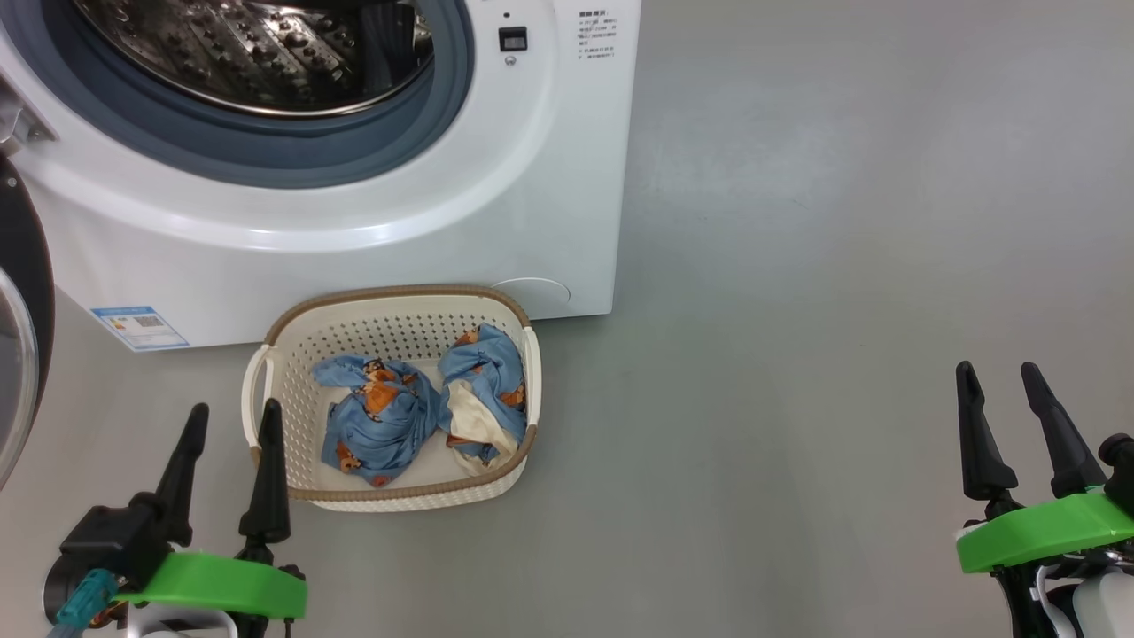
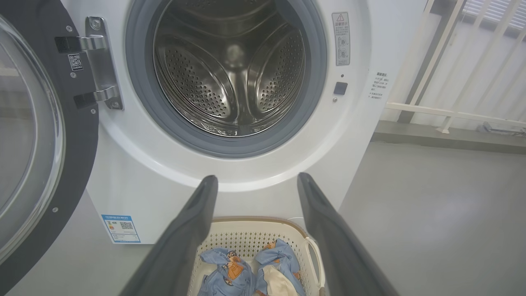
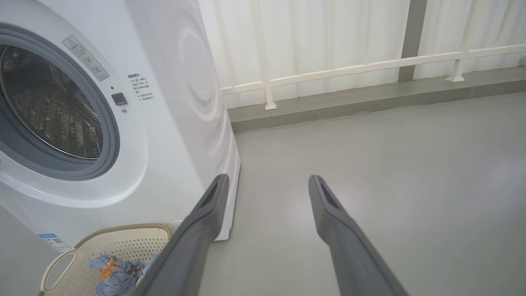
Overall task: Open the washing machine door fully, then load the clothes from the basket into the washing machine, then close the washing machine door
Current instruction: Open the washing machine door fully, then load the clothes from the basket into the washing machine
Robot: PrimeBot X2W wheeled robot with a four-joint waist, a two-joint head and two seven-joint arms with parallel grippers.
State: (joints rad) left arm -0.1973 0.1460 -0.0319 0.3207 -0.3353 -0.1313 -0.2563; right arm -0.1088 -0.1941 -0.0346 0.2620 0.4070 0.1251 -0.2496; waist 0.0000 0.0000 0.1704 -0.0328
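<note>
You have bright, even light in every view, and shadows stay faint. Pale glare washes the smooth grey floor (image 1: 797,159), and the shiny perforated steel drum (image 2: 230,82) mirrors highlights. Both wrist views bend straight lines near their edges.

You have the basket (image 1: 390,332) on the floor (image 1: 797,354) just before the washing machine (image 1: 354,239), the clothes (image 1: 381,421) side by side in it, the washing machine door (image 1: 27,266) out to the left.

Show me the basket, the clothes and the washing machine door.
basket (image 1: 399,290), head view, brown back rim.
clothes (image 1: 381,425), head view, left blue bundle.
washing machine door (image 2: 80,164), left wrist view, black ring.
</note>
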